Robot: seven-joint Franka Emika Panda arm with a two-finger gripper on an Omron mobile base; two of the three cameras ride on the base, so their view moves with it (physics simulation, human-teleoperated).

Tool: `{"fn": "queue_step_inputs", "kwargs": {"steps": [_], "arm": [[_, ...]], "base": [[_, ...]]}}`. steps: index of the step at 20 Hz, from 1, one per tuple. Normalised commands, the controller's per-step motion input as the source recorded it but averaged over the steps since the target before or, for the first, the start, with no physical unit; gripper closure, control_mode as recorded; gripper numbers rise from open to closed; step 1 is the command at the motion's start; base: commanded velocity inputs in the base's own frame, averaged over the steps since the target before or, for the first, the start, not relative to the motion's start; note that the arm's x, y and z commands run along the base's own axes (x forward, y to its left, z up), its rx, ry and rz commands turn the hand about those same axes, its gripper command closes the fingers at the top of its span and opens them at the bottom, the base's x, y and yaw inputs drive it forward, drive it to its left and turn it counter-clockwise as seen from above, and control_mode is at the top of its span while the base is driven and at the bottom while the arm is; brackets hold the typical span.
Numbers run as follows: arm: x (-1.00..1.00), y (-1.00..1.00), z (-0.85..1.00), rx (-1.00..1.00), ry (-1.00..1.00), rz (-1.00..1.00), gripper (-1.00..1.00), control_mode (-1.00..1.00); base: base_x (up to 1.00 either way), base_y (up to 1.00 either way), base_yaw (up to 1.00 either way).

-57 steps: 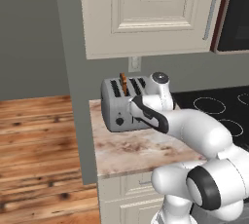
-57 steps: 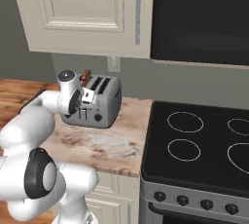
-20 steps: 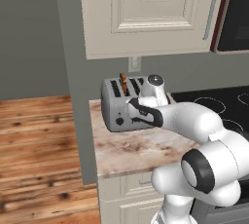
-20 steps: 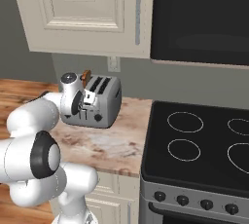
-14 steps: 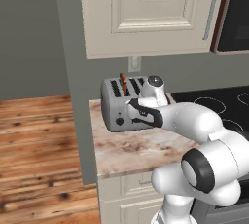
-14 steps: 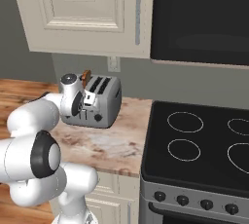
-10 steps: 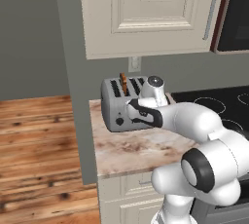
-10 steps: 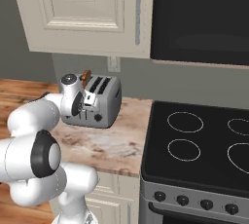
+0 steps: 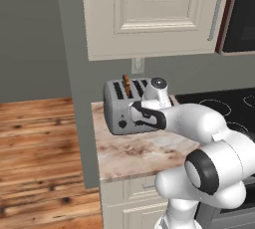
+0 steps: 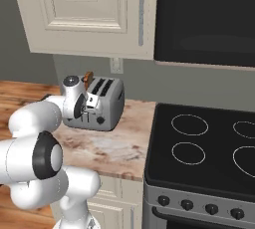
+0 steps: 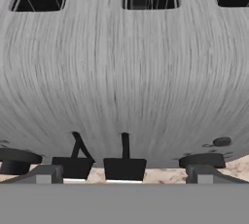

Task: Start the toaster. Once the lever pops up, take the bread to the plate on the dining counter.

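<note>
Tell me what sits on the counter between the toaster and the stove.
Nothing: bare marbled counter separates the toaster from the stove, seen in the right base view.

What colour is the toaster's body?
Brushed grey-silver; the toaster shows this best in the hand view, close up.

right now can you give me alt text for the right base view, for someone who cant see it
A white robot arm reaches its gripper to the front of a grey-silver toaster on a marbled counter, with a slice of bread sticking up from a slot. To the right is a black stovetop; cream cabinets hang above.
</note>
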Motion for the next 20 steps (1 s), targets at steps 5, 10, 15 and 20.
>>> {"fn": "queue_step_inputs", "kwargs": {"steps": [5,10,15,20], "arm": [[0.00,0.00,-0.10,0.00,0.00,0.00,-1.00,-1.00],[0.00,0.00,-0.11,0.00,0.00,0.00,-1.00,-1.00],[0.00,0.00,-0.10,0.00,0.00,0.00,-1.00,-1.00],[0.00,0.00,-0.15,0.00,0.00,0.00,-1.00,-1.00]], "base": [[0.00,0.00,0.00],[0.00,0.00,0.00],[0.00,0.00,0.00],[0.00,0.00,0.00]]}}
